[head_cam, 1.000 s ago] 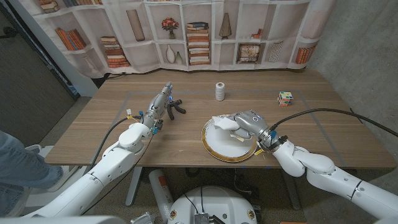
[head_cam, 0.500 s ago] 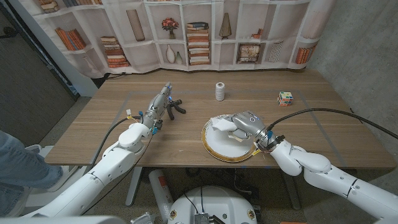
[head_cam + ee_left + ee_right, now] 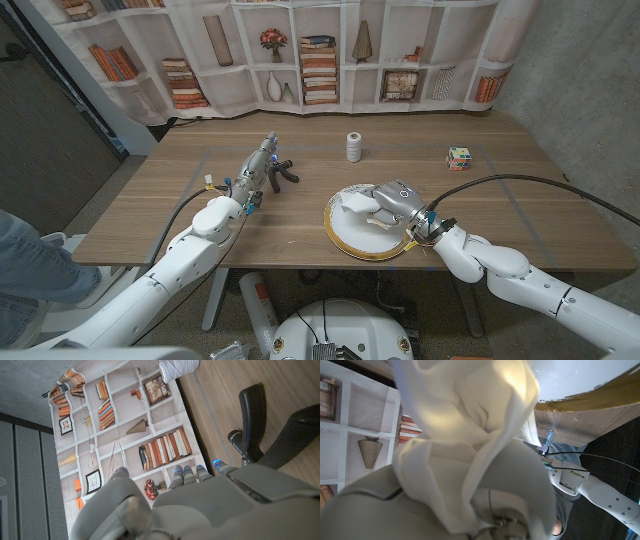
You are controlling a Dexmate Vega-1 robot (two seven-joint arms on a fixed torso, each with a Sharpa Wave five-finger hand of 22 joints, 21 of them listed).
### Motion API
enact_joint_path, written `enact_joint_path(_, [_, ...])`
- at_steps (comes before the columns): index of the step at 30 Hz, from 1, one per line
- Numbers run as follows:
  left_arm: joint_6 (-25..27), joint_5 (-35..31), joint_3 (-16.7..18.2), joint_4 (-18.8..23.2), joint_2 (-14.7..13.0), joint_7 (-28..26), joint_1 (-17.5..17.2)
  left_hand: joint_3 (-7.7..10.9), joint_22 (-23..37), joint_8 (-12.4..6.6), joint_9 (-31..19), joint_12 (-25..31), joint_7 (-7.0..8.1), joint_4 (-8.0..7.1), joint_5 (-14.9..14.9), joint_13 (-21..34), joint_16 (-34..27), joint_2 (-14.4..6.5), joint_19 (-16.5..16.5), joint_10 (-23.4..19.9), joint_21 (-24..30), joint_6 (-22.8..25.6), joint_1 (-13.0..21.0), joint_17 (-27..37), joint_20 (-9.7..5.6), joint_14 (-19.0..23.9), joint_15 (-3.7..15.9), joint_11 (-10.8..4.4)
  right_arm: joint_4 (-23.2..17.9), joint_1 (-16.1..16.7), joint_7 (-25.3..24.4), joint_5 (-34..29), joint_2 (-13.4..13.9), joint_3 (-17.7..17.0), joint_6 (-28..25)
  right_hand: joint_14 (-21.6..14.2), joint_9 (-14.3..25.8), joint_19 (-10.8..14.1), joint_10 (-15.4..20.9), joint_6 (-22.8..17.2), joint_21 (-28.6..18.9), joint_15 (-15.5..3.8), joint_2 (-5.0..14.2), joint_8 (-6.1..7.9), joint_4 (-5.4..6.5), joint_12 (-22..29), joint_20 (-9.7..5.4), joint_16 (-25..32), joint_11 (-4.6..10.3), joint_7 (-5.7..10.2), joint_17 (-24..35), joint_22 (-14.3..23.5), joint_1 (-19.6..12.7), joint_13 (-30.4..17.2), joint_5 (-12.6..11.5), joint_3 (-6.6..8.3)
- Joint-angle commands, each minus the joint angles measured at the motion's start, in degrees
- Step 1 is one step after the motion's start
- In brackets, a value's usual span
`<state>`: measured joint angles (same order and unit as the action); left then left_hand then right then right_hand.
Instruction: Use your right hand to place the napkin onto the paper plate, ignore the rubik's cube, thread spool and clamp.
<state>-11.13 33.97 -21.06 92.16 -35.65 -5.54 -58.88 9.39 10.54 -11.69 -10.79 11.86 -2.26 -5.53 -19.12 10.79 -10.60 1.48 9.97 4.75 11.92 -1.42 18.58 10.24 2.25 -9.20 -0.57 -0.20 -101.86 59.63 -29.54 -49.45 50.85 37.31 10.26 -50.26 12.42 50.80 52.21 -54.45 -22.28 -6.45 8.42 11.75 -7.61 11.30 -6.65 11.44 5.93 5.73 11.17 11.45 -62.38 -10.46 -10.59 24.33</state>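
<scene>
We see the right hand [image 3: 392,201] over the gold-rimmed paper plate [image 3: 345,239], its fingers closed on the crumpled white napkin [image 3: 356,201], which hangs above the plate's far left part. The plate lies near the table's [image 3: 150,210] front edge, with bare wood to its left and right. The left hand [image 3: 262,160] stands just beside the black clamp [image 3: 284,172], fingers extended and gripping nothing; the thread spool [image 3: 353,146] and rubik's cube [image 3: 459,157] stand well apart, farther back.

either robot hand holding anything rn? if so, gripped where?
The right robot hand holds the napkin over the paper plate, gripping a bunched part of the cloth; which part cannot be told. The left robot hand holds nothing, beside the clamp.
</scene>
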Motion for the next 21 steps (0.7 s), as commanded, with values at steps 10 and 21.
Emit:
enact_joint_path(10, [1.2, -0.5, -0.6, 0.2, 0.2, -0.4, 0.9, -0.46, 0.2, 0.1, -0.1, 0.0, -0.22, 0.03, 0.1, 0.2, -0.1, -0.4, 1.4, -0.1, -0.1, 0.3, 0.2, 0.2, -0.06, -0.2, -0.28, -0.09, 1.5, -1.0, 0.4, 0.0, -0.1, 1.2, -0.6, 0.3, 0.1, -0.8, -0.3, -0.1, -0.2, -6.29, 0.76, 0.09, 0.45, 0.3, -5.48, -0.3, -0.12, 0.23, 0.2, 0.1, 0.4, -0.2, -0.2, 0.47])
enact_joint_path(21, [1.8, -0.5, -1.0, 0.1, 0.3, -0.2, 1.2, -0.55, 0.2, 0.13, -0.1, 0.0, -0.24, 0.03, 0.1, 0.2, -0.1, -0.5, 1.4, 0.0, -0.1, 0.3, 0.3, 0.2, -0.07, -0.3, -0.27, -0.04, 2.0, -1.2, 0.6, 0.3, -0.2, 1.7, -0.9, 0.5, 0.1, -1.1, -0.6, 0.2, -0.3, -6.35, 0.66, -0.01, 0.59, 0.2, -5.44, -0.3, 0.37, 0.3, 0.1, 0.1, 0.7, -0.2, -0.2, 0.43])
